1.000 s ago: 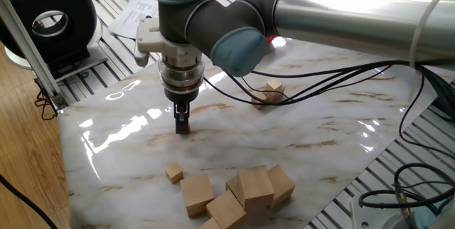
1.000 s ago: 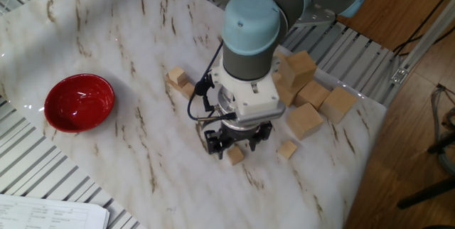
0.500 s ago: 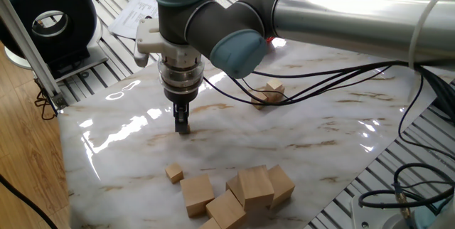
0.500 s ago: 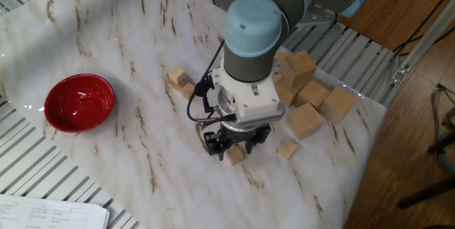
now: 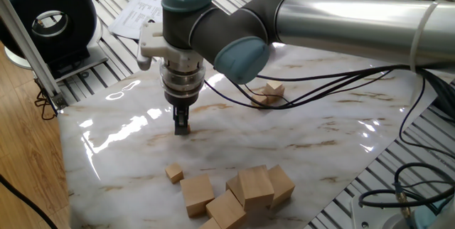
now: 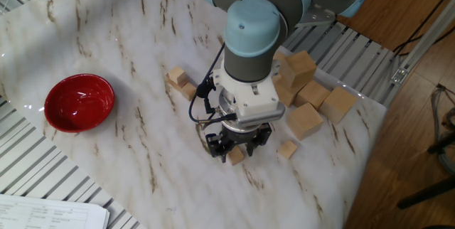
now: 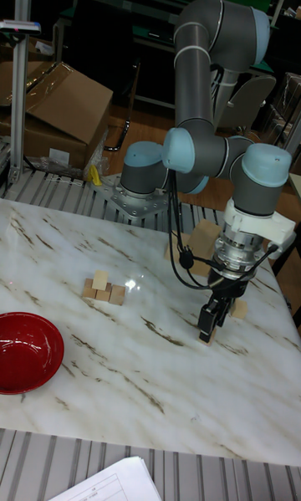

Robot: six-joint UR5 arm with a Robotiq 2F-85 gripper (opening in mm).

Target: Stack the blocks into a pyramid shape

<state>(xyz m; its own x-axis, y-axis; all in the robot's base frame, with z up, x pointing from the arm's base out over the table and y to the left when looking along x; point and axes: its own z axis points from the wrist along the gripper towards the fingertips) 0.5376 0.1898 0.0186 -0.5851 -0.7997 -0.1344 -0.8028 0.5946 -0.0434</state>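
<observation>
Open jaws straddle a small wood block (image 6: 236, 156) low over the marble bench (image 6: 106, 151), between the red bowl (image 6: 79, 102) and the large cubes (image 6: 306, 120).

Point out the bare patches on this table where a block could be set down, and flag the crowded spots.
Free: the marble between the red bowl and the gripper, and the near stretch below both in the other fixed view. Crowded: the large wood cubes clustered at the table edge, the lone small block beside them, and the started small-block stack.
</observation>
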